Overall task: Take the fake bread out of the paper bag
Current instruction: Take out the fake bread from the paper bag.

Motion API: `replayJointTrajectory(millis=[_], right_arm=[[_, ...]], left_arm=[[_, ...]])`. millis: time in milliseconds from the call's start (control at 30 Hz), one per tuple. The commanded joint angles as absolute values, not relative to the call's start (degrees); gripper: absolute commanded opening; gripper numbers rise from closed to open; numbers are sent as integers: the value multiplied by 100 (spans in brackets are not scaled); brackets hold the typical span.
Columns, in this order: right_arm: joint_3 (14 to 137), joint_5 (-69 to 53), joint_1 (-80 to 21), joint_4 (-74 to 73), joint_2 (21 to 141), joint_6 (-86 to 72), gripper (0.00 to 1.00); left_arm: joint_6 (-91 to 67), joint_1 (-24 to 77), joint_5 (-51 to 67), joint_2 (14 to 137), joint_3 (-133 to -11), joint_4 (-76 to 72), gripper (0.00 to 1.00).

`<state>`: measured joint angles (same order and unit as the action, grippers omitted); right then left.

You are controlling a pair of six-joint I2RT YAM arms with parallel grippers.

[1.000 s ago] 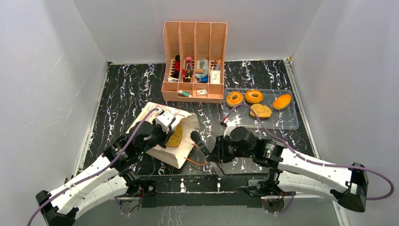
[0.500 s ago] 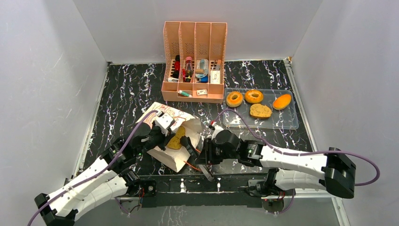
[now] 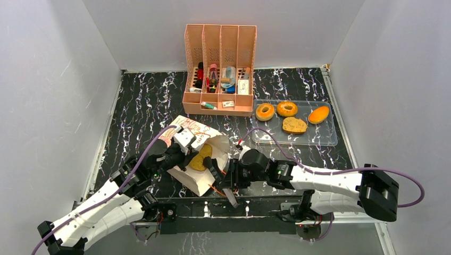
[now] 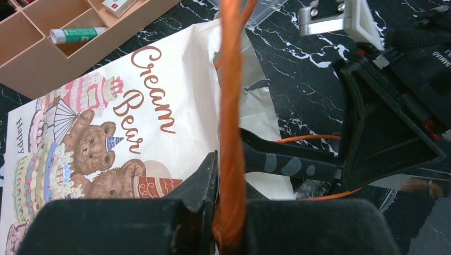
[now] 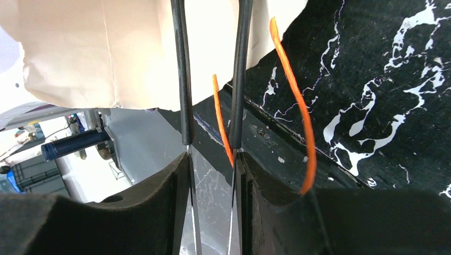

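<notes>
Our left gripper pinches an orange handle of the bag while our right gripper, slightly parted, hovers by the toast, where it may snag the other handle.

- Left arm and right arm: white moulded link shells, dotted with small dark screw holes and joined by black cylindrical joint housings.
- Elbow block on the right arm: large, black, boxy.
- Purple cable: one is run along each arm in free loops.
- Left claw: matt black, blocky finger bodies.
- Right claw: thick black finger blocks holding metal tongs with black tips. Grey oval patches are noted on one tip of the tongs.
- White bracket with round screws is fixed on the right wrist. The white lettering beside it is not legible.
- Bases are mounted on a black rail.
</notes>
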<state>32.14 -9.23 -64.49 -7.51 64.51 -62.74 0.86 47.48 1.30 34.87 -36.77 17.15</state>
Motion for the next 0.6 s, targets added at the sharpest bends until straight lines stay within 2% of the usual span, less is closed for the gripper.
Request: replayJointTrajectory(millis=[0,567], right_arm=[[3132,-1199,-6447,-92,6642,-6530,33],[3503,-1798,-6056,22,7533,-6252,37]], left_arm=[[87,4779,414,3408,-3906,1529,0],[52,4781,983,3571,-3877,1428,0]])
